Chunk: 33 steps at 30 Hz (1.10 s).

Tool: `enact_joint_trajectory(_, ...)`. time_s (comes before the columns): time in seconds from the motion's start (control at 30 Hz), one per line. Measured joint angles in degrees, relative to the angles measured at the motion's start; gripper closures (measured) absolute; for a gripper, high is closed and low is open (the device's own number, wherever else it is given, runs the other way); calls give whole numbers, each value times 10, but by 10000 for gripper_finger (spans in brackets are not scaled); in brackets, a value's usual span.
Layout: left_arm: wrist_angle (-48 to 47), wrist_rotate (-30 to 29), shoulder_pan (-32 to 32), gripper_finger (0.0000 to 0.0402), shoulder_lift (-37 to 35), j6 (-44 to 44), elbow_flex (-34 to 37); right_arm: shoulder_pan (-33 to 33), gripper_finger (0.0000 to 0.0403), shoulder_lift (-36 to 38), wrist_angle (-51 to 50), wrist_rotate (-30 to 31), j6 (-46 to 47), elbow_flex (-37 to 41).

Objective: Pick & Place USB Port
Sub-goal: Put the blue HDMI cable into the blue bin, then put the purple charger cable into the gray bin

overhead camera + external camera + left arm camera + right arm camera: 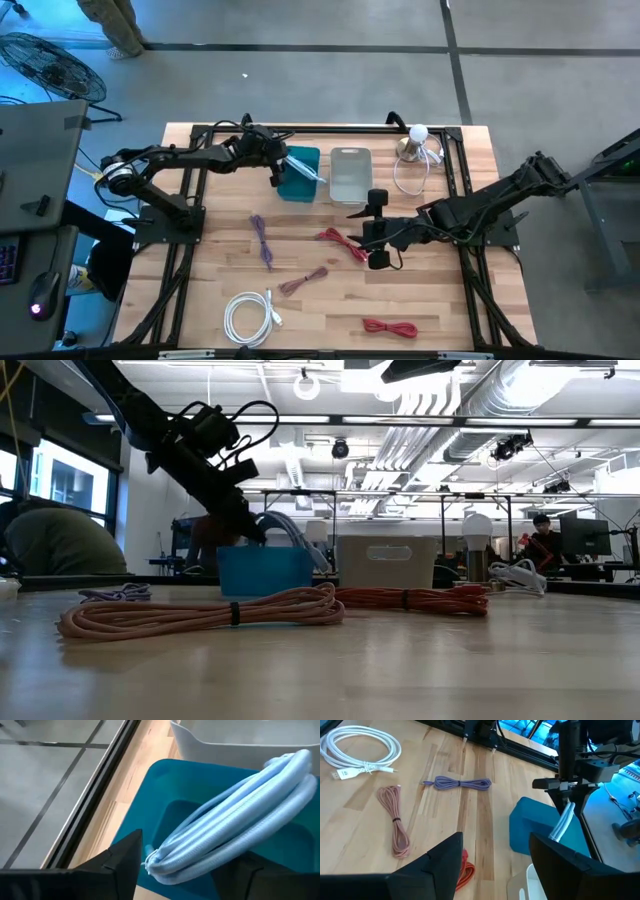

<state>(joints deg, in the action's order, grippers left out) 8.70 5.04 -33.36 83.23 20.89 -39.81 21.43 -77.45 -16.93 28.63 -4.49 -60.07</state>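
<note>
Across the pale plank table [440, 310], most bundled cables lie unsorted: white coil [250, 315] at seven o'clock, red bundle [390, 327] at five, purple [262, 240], pink [305, 281] and orange-red [343, 243] nearer centre. At twelve o'clock sit a glossy blue bin [297, 186] and a white bin [350, 175]. Left gripper [192, 857] releases the smooth light-blue cable [235, 832] over the blue bin, seemingly mid-placement. Right gripper [377, 228] hovers, fingers spread, above the orange-red bundle.

We see a matt, grained wooden table [440, 300], a smooth blue plastic bin [297, 186], a glossy pale blue cable [235, 837] and a matt white plastic bin [350, 176].
</note>
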Motion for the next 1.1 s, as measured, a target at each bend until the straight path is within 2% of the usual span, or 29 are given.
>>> enact_joint_trajectory(0.23,17,24,5,177,37,-2,0,0,182,0,0,-11,0,0)
enact_joint_trajectory(0.33,64,63,5,172,38,7,0,0,183,0,-1,-37,0,0)
enact_joint_trajectory(0.43,108,119,4,168,16,9,0,0,182,0,-4,-41,0,0)
enact_joint_trajectory(0.57,58,144,9,165,-41,20,-29,0,182,0,-8,-33,0,0)
enact_joint_trajectory(0.73,-68,114,47,164,-109,72,-60,0,182,1,-16,10,-3,0)
enact_joint_trajectory(1.0,-221,17,138,164,-203,106,-68,13,182,49,-102,160,19,0)
enact_joint_trajectory(1.1,-283,-5,169,164,-222,104,-68,29,183,85,-139,197,43,0)
